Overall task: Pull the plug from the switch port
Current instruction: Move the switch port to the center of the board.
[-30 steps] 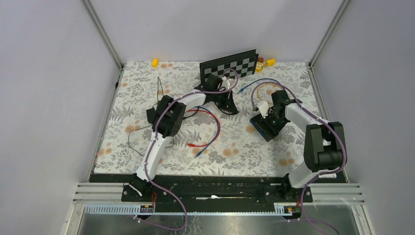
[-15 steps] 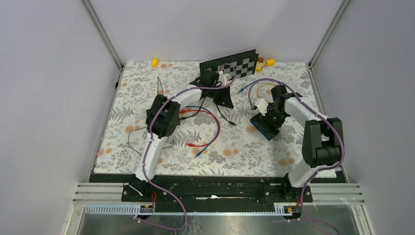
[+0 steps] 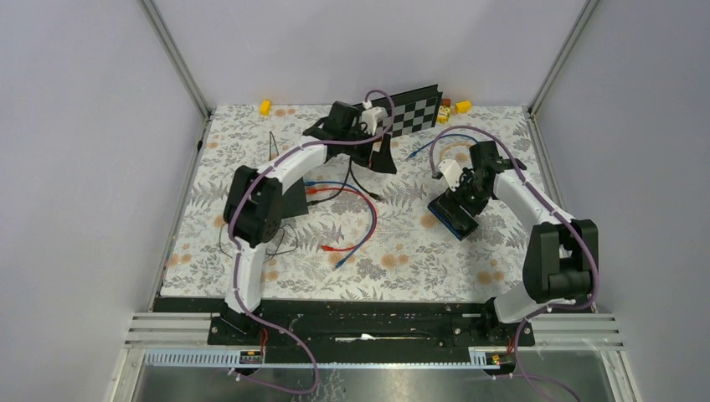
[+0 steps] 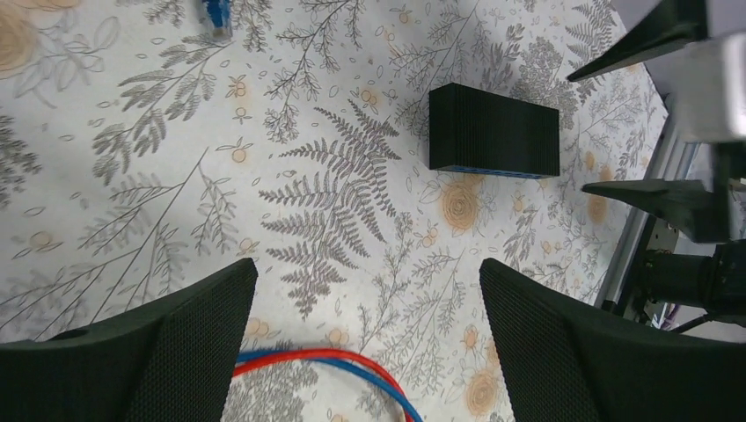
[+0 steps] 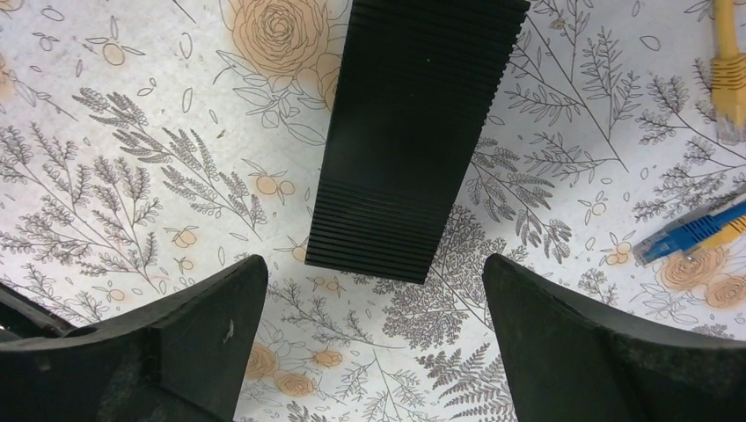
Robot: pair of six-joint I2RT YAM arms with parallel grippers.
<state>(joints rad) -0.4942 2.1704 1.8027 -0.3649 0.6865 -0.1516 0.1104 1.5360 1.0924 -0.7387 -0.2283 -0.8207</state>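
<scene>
The switch [image 3: 452, 216] is a ribbed black box lying flat on the floral mat; it also shows in the left wrist view [image 4: 493, 132] and the right wrist view [image 5: 418, 132]. No cable shows plugged into its visible faces. A thin black cable lies loose left of it, its free end [image 3: 377, 197] on the mat; its plug is too small to make out. My left gripper [image 3: 358, 149] [image 4: 367, 268] hangs open and empty high over the back of the mat. My right gripper [image 5: 374, 264] [image 3: 462, 199] stands open just above the switch's near end, touching nothing.
Red and blue cables [image 4: 334, 360] cross under the left gripper. A blue plug [image 5: 691, 233] and a yellow plug [image 5: 728, 79] lie right of the switch. A checkerboard [image 3: 393, 113] leans at the back wall, with yellow blocks [image 3: 265, 106] along the far edge.
My left gripper has opened, let go of the black cable, and risen toward the back. My right gripper has opened fully and lifted slightly off the switch.
</scene>
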